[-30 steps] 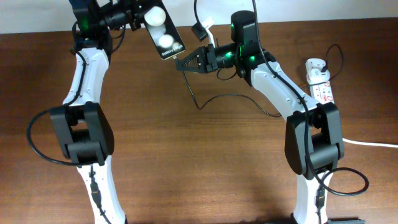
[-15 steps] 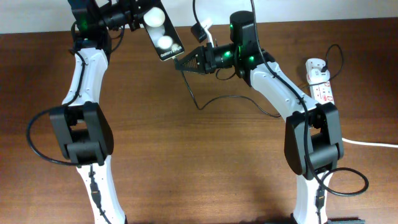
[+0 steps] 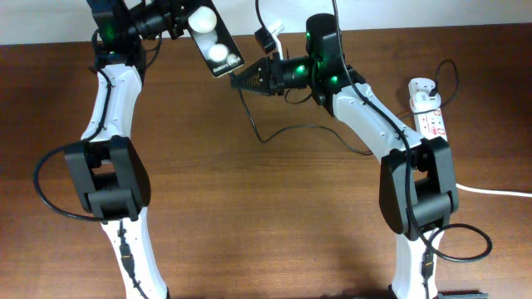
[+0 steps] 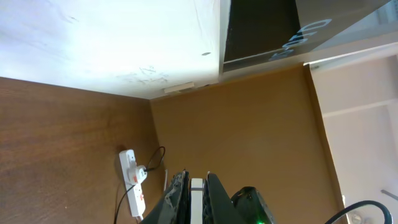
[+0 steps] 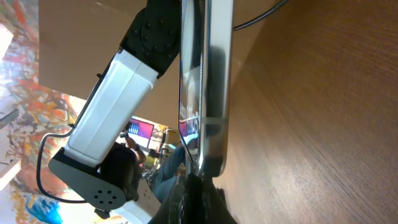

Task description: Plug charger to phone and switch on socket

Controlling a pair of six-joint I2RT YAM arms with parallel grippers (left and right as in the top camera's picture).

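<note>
The step in hand is plugging the charger into the phone; the switch comes later. At the far left, the left pincer [image 3: 184, 20] is clamped on the upper end of the phone [image 3: 212, 37] and holds it in the air, tilted, above the far edge of the counter [image 3: 249, 216]. Just beside the phone's lower end, the right pincer [image 3: 239, 81] is closed on the tip of the charger [image 3: 274, 138], whose thin cable hangs down and runs right toward the socket [image 3: 431, 116].

The tip seems already inside the port. The next move probably is to open the right pincer and let go of the charger.

Compared with one second ago, both the phone and the right pincer have moved a little to the left and toward the far edge, and they remain close together.
</note>
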